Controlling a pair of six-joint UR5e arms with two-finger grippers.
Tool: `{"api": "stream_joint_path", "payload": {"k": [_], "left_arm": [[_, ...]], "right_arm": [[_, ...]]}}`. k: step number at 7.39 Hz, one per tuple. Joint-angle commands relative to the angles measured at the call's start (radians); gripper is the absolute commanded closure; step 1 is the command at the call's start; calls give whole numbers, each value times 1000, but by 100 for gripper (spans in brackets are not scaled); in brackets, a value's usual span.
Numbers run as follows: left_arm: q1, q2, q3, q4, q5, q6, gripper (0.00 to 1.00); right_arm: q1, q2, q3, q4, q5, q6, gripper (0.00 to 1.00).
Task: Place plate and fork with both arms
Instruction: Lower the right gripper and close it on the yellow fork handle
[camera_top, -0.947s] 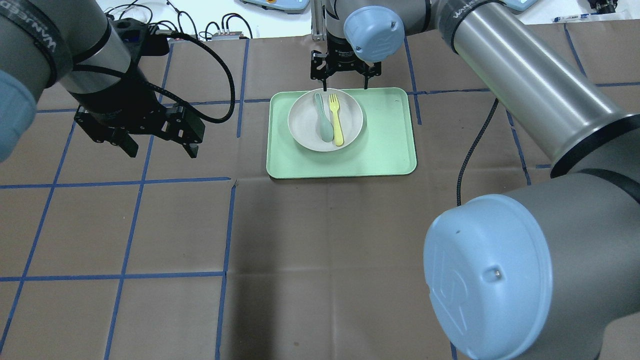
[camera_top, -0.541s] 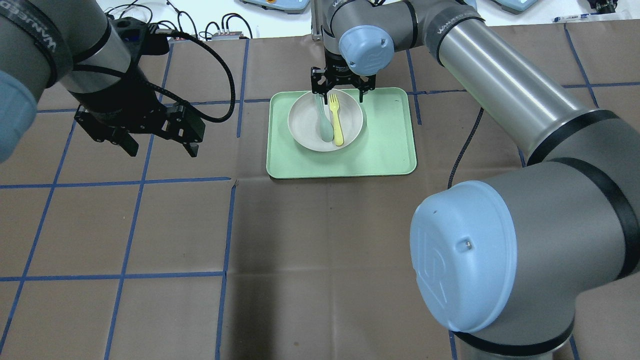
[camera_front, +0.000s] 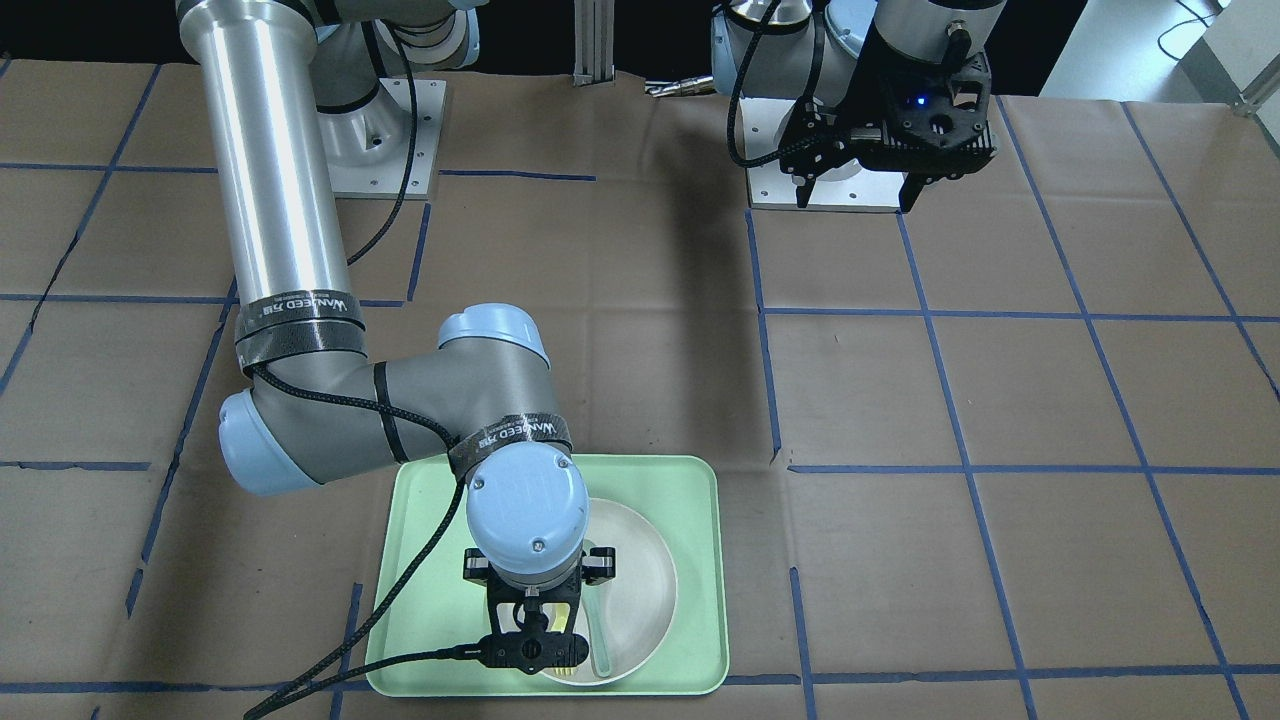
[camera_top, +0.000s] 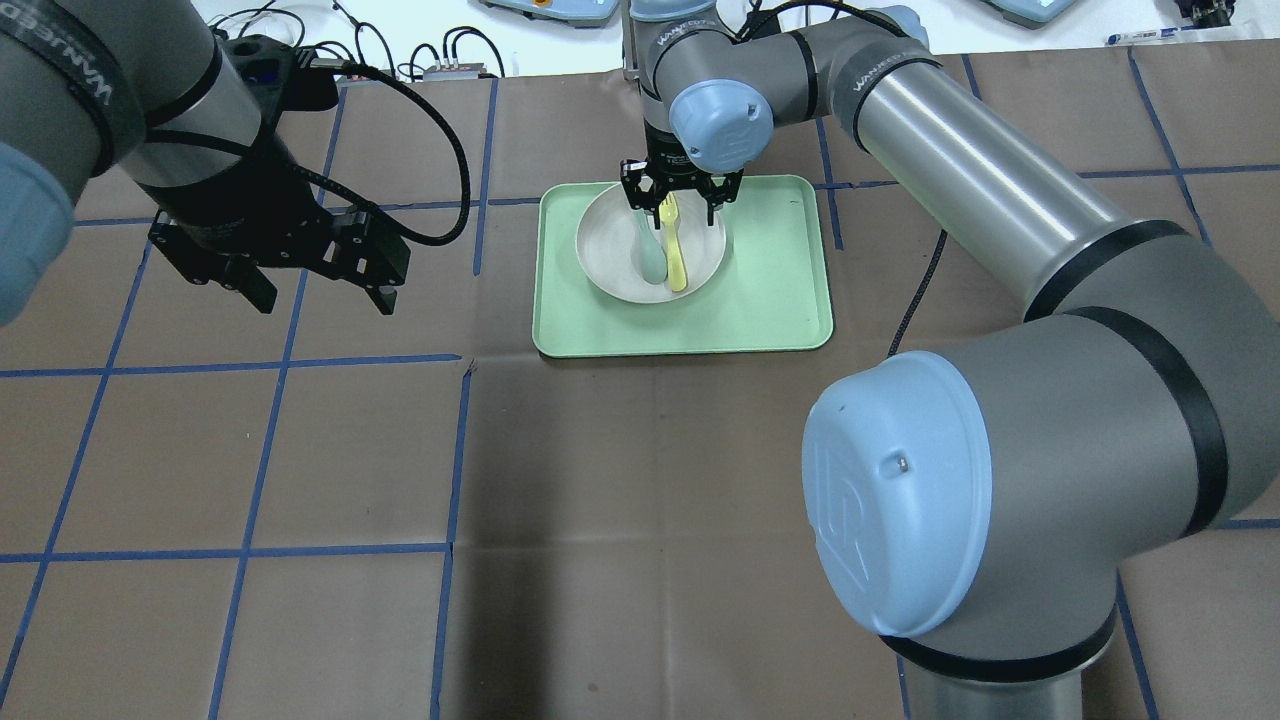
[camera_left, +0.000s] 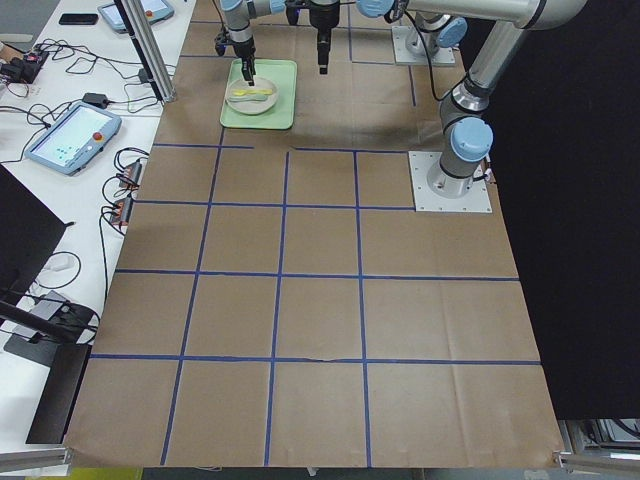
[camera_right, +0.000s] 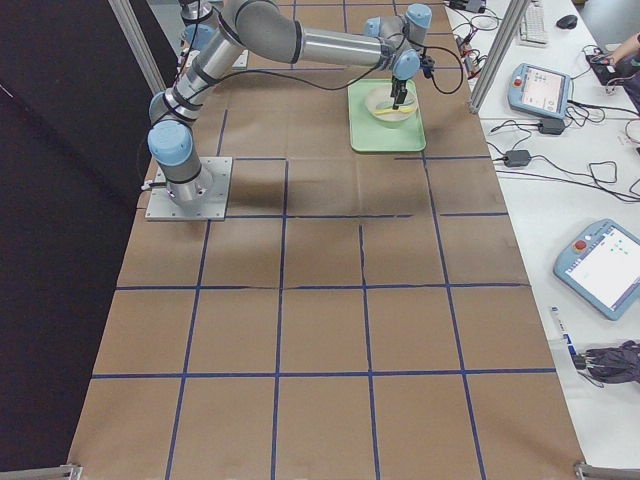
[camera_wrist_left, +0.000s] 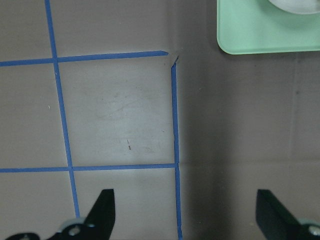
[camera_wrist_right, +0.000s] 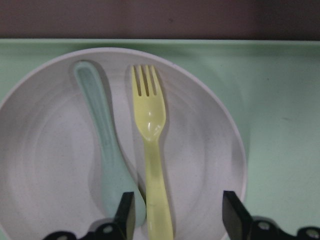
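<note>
The right claw (camera_wrist_right: 178, 220) is open over the plate (camera_wrist_right: 50, 165) on the tray (camera_top: 760, 300). Its fingers (camera_wrist_right: 126, 212) sit either side of the fork (camera_wrist_right: 150, 150), tight beside the spoon (camera_wrist_right: 102, 145). The left claw (camera_top: 325, 300) hangs open over the table (camera_top: 350, 450), well apart from the tray's edge.

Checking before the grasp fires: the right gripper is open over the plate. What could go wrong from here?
1. The spoon lies right beside the fork. One finger of the right gripper sits by the spoon's bowl, so closing may pinch both or push the spoon.
2. The fork lies flat in the plate. Fingers pressing down could tip or slide the plate on the tray.
</note>
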Motion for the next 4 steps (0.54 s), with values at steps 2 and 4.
{"api": "stream_joint_path", "payload": {"k": [2, 4], "left_arm": [[0, -2, 0, 0, 1, 0, 0], [0, -3, 0, 0, 2, 0, 0]], "right_arm": [[7, 23, 2, 0, 1, 19, 56], [11, 34, 0, 0, 1, 17, 56]]}}
